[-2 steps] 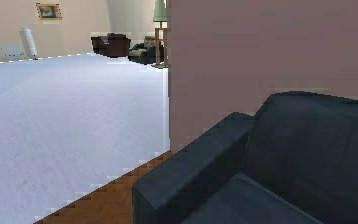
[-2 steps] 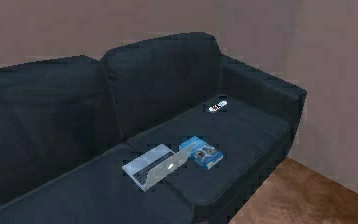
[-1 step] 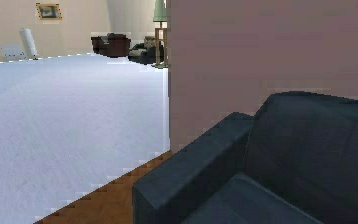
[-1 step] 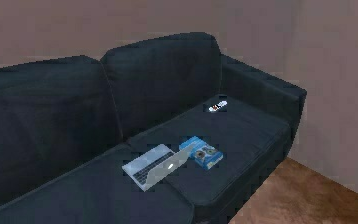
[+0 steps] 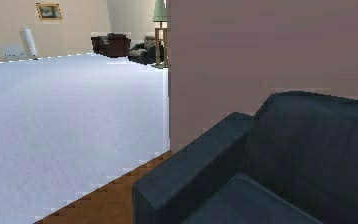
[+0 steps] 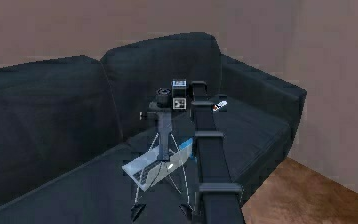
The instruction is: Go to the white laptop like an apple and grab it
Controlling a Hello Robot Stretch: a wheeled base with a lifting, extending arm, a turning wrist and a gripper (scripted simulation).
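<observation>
Gripper [image 6: 160, 205] near white laptop [image 6: 155, 166] on dark sofa [image 6: 57, 110] against wall [image 6: 87, 25].

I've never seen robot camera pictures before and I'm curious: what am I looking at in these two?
This is a wheeled robot with one extending arm. One picture looks ahead from the robot: a dark cushioned seat beside a wall, pale carpet beyond. The other looks out sideways, where the arm reaches. There the dark bar is the arm; at its end is the gripper, with two thin fingers. It extends toward a dark sofa, where a white laptop lies open on the seat. With the laptop right at the fingers, I cannot tell whether it is held.
</observation>
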